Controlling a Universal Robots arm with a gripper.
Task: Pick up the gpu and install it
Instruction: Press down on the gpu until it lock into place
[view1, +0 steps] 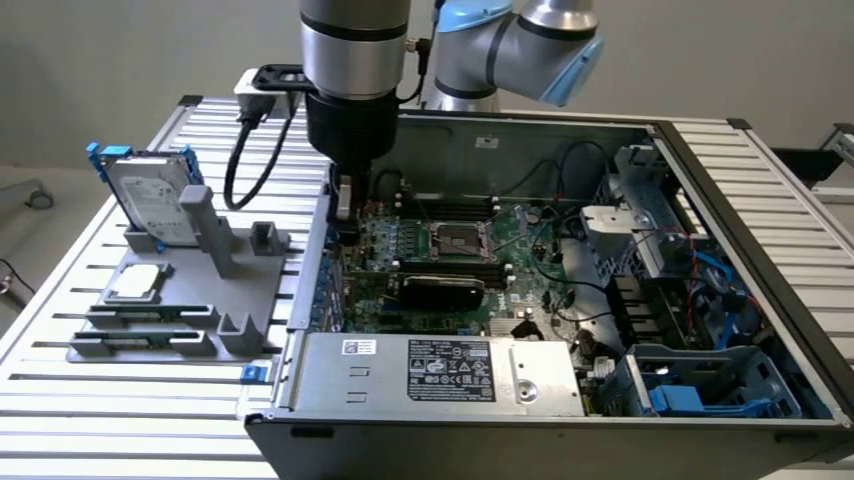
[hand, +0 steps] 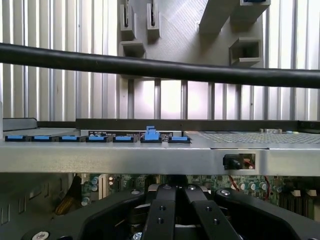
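**Robot arm reaches into open computer case on slatted workbench**

A slatted metal table (view1: 120, 400) carries an open computer case (view1: 747, 300) and a grey fixture (view1: 174, 300). The gripper (view1: 344, 225) hangs at the case wall on the exterior view's left, just over the motherboard (view1: 454, 250), its fingers (hand: 160, 212) drawn together. They clamp nothing. The gpu (view1: 441, 291), black shroud showing, sits low on the board below the processor socket (view1: 451, 239), apparently in its slot. A power supply (view1: 441, 370) fills the case's near end. On the fixture, a hard drive (view1: 150, 195) in a blue frame stands tilted.
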